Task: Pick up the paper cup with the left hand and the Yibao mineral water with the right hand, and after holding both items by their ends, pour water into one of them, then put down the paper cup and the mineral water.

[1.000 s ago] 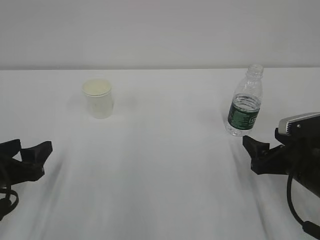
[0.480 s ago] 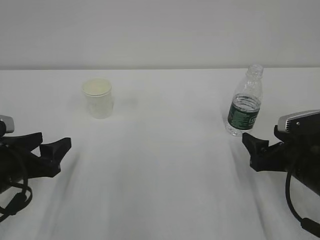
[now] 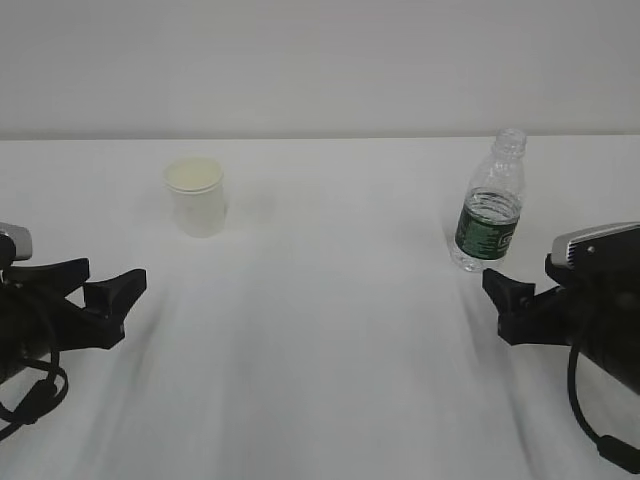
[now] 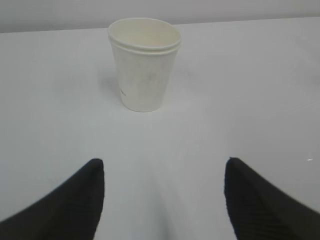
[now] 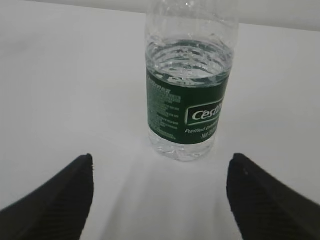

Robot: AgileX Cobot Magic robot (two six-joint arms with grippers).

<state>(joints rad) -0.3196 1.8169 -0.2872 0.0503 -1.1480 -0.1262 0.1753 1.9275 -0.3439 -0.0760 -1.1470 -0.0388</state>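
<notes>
White paper cup (image 3: 196, 195) upright on the left; capless, part-filled, green-labelled Yibao mineral water (image 3: 490, 215) upright, well apart right.

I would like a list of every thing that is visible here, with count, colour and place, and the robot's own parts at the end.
paper cup: one, white with cream inside, upright on the table, far left, ahead of the left gripper.
Yibao mineral water: one, clear bottle with dark green label, no cap, partly filled, upright at the right, just ahead of the right gripper.
table: one, white, under everything.
wall: pale grey, behind the table.
left gripper: one, black, low left, jaws open, empty.
right gripper: one, black, low right, jaws open, empty.
</notes>
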